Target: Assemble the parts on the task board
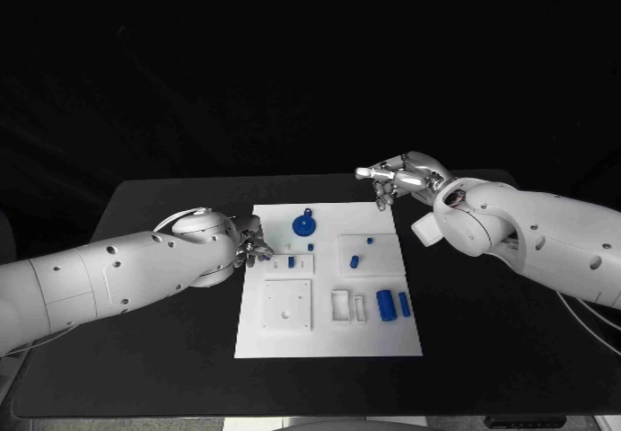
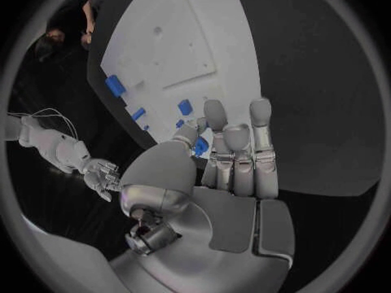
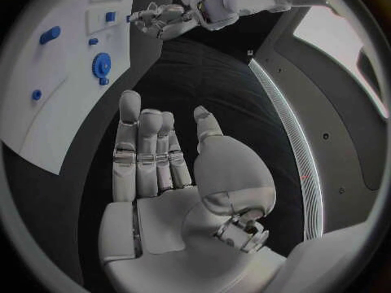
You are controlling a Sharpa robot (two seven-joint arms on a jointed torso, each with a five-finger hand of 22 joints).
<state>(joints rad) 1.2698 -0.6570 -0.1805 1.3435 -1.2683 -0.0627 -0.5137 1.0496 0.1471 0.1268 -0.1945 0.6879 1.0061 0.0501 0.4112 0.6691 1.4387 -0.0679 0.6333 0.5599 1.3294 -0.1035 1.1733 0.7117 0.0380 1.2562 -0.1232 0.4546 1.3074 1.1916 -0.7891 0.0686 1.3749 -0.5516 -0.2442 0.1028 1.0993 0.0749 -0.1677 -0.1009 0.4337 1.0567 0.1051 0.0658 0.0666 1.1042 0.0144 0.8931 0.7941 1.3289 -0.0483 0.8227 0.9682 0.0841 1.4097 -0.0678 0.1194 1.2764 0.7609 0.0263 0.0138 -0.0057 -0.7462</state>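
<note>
The white task board [image 1: 330, 332] lies in the middle of the black table. My left hand [image 1: 249, 244] is at the board's left edge and pinches a small blue part [image 2: 201, 147] between thumb and a finger. On the board sit a round blue disc [image 1: 305, 224], a blue piece [image 1: 354, 261] on a raised square, another blue piece [image 1: 292, 262], and a blue cylinder [image 1: 384, 304] beside a blue bar [image 1: 404, 304]. My right hand [image 1: 401, 175] hovers over the table past the board's far right corner, with its fingers [image 3: 146, 150] extended and nothing in them.
A white square plate [image 1: 287, 303] with small holes sits on the board's near left. A white rectangular frame [image 1: 340, 305] lies next to the cylinder. Bare black table [image 1: 155, 359] surrounds the board on all sides.
</note>
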